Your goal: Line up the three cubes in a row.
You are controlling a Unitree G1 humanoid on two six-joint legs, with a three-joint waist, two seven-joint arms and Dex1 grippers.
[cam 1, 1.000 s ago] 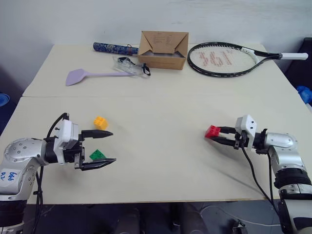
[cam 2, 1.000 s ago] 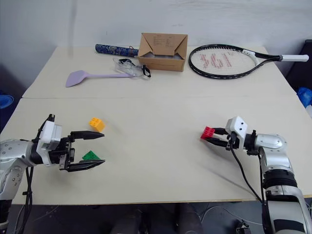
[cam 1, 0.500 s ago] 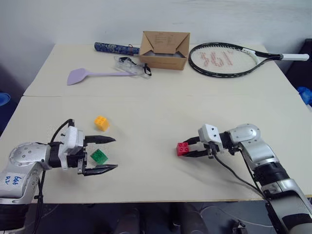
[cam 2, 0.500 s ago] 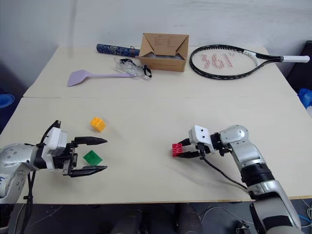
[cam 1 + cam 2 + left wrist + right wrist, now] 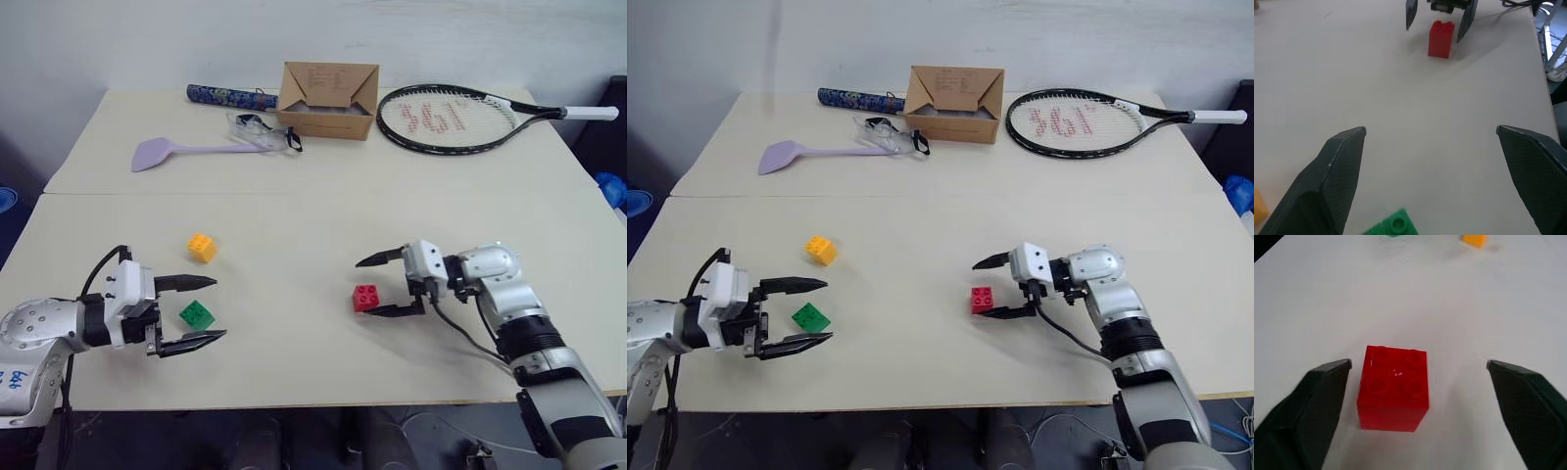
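My right gripper (image 5: 384,286) stands wide open around the red cube (image 5: 367,297) (just released); my left gripper (image 5: 194,310) gapes, holding nothing, above the green cube (image 5: 197,314).

Two cream-topped tables (image 5: 323,176) butt together along a straight seam, set against a plain white wall (image 5: 196,39). Dark floor (image 5: 20,157) to either side, with blue objects (image 5: 609,186) at both edges

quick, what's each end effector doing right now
Left end effector: open, holding nothing, green cube below its fingers.
Right end effector: open, red cube released on the table.
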